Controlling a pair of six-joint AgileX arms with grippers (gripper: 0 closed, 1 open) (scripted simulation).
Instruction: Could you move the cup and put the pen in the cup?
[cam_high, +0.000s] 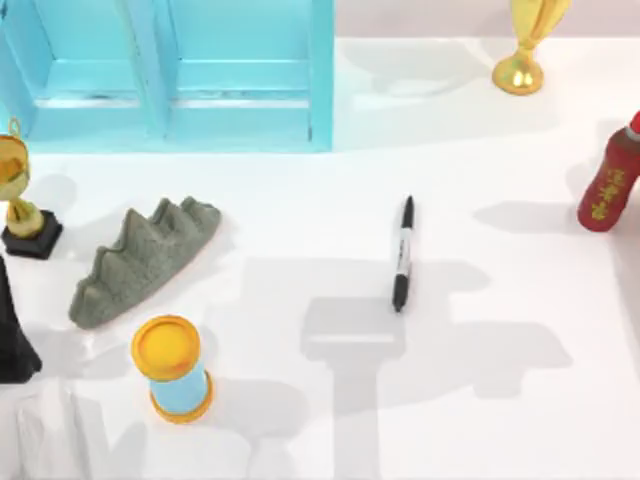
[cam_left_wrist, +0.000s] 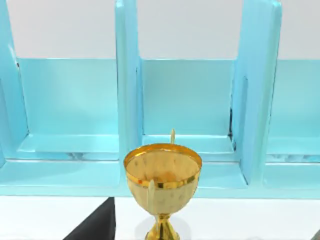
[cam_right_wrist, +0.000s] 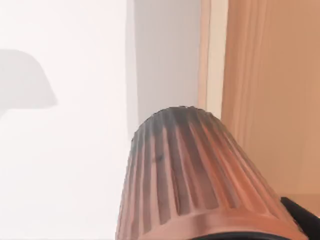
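1. Top view: slim black marker pen with white-grey labelled middle (cam_high: 402, 254) lies flat on the white bench (cam_high: 500, 400), roughly centre, cap end pointing away from the near edge, nothing touching it.
2. Right wrist view: ribbed coppery-brown tapered cup (cam_right_wrist: 200, 185) is very close to the camera, seen from its side and rim, with white bench surface and a wood-toned panel behind it. The cup sits right by the right gripper; a dark bit at the frame corner may be part of the gripper. Cannot tell how far open the gripper is or whether it has hold of the cup.
3. Left wrist view: gold trophy cup (cam_left_wrist: 163, 175) in front of the light blue shelf unit (cam_left_wrist: 125, 100). Can't tell the left gripper's opening; judged idle.
4. Other bench items in the top view: blue cylinder with orange-yellow rims (cam_high: 172, 368), grey ridged rock-like piece (cam_high: 140, 258), second gold trophy (cam_high: 525, 45), red bottle (cam_high: 612, 185) at the right edge.
5. Risks, as a judgement: the ribbed, tapered wall could slip or tilt in a loose grip; cup set down tipped or too far from the pen makes insertion harder; the red bottle on the right could be knocked in transit.
6. Stage: cup move apparently under way, pen untouched.
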